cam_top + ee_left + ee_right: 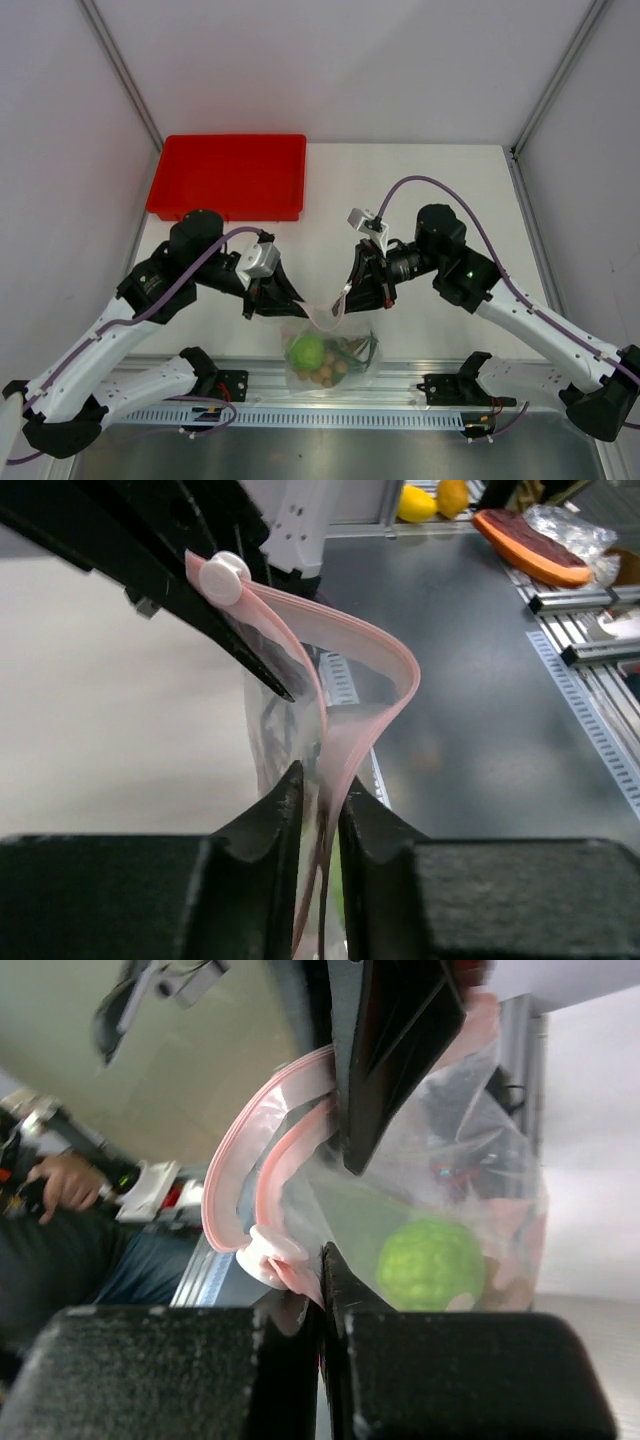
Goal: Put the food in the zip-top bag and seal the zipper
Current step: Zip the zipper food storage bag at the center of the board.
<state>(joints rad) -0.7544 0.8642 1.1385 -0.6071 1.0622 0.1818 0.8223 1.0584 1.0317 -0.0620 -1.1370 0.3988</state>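
Clear bag (pixel 330 335) hangs mouth-up, its zipper (pixel 322 315) running sideways, pinched by left hand (pixel 300 303) and right hand (pixel 343 297).

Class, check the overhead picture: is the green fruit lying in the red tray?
No, the green fruit sits inside the clear bag, well apart from the red tray.

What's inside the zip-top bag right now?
Through the clear bag a lime-green fruit, a cluster of tan-brown round fruits and some thin green leaves show, away from the mouth. Anything beneath or behind them is covered, and the crinkled plastic blurs the rest.
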